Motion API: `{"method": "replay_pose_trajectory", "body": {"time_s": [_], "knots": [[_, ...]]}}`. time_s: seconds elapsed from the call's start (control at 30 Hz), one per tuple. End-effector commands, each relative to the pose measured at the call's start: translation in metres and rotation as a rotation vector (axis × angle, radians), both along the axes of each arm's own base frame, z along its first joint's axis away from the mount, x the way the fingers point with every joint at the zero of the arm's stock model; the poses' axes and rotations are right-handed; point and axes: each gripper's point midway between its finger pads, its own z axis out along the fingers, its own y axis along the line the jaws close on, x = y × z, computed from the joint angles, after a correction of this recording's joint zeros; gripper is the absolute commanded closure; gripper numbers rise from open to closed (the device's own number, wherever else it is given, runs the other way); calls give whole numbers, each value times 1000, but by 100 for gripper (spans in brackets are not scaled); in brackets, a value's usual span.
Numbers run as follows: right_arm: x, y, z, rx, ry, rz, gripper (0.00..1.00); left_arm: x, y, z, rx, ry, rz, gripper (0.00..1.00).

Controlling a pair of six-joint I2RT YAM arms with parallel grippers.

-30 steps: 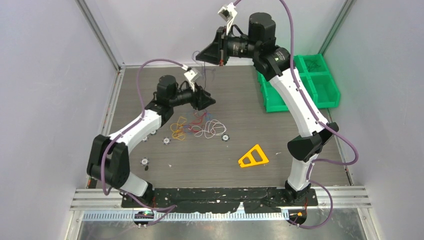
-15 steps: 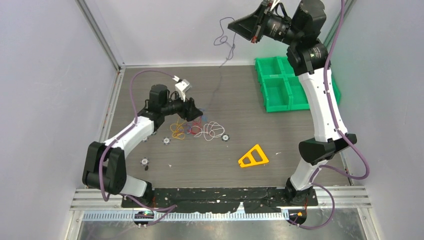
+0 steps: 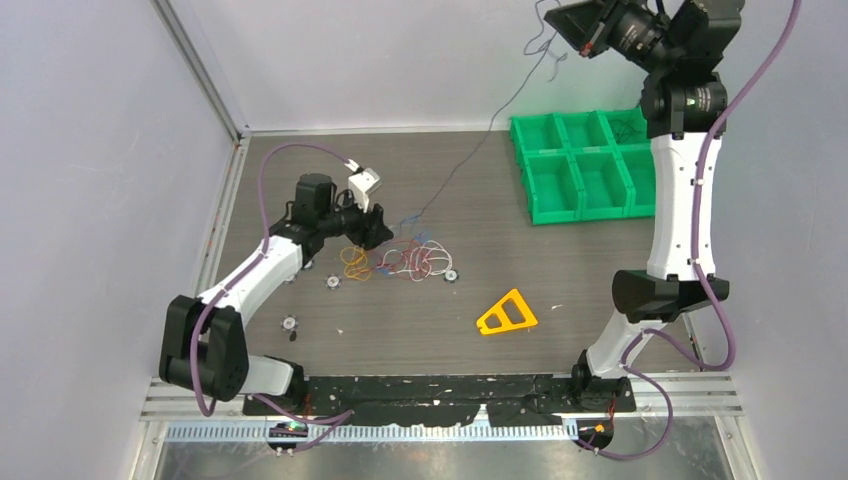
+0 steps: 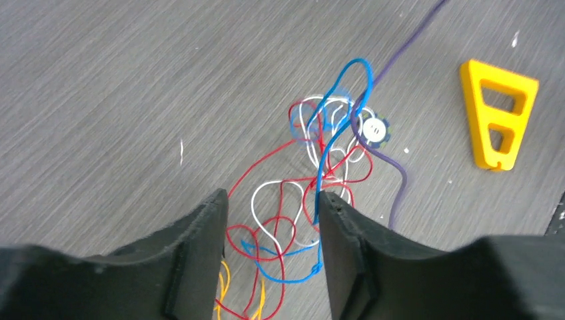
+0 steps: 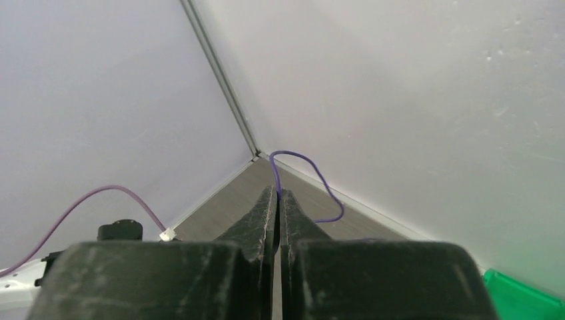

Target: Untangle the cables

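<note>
Right gripper (image 3: 566, 14) is high by the back wall, pinched tight on a thin dark-purple wire (image 3: 480, 150). The right wrist view shows the clamp, with the wire looping past the tips. From above, the wire slants down to the tangle of thin red, blue, white and yellow-orange cables (image 3: 400, 260) mid-worktop. Left gripper (image 4: 272, 220) is low over that tangle, jaws parted, gripping nothing. Left wrist view shows the curled loops and a small round toothed disc (image 4: 374, 129) in the pile. Grey wood-grain worktop (image 3: 560, 260), pale matte walls. Yellow triangular plastic piece (image 3: 506, 327), green plastic compartment bin (image 3: 565, 150).
</note>
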Motion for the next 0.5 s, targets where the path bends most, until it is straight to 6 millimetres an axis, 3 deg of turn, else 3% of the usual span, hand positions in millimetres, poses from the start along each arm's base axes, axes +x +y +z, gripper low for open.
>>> {"method": "replay_pose_trajectory", "body": {"time_s": [0.0,0.07,0.17,0.33,0.37,0.47], "knots": [[-12,-22,36,38,-94,-41,95,4,13,-24,111,83,18,55],[-13,-36,45,51,-115,-68,95,5,20,-36,166,124,20,60],[-12,-56,53,62,-133,-107,95,7,30,-39,164,143,43,59],[-12,-57,47,65,-111,-92,95,7,30,-30,144,97,18,59],[-12,-57,46,68,-107,-88,95,6,26,-23,120,78,2,56],[-14,-54,42,74,-85,-62,95,3,4,12,16,7,-68,30]]}}
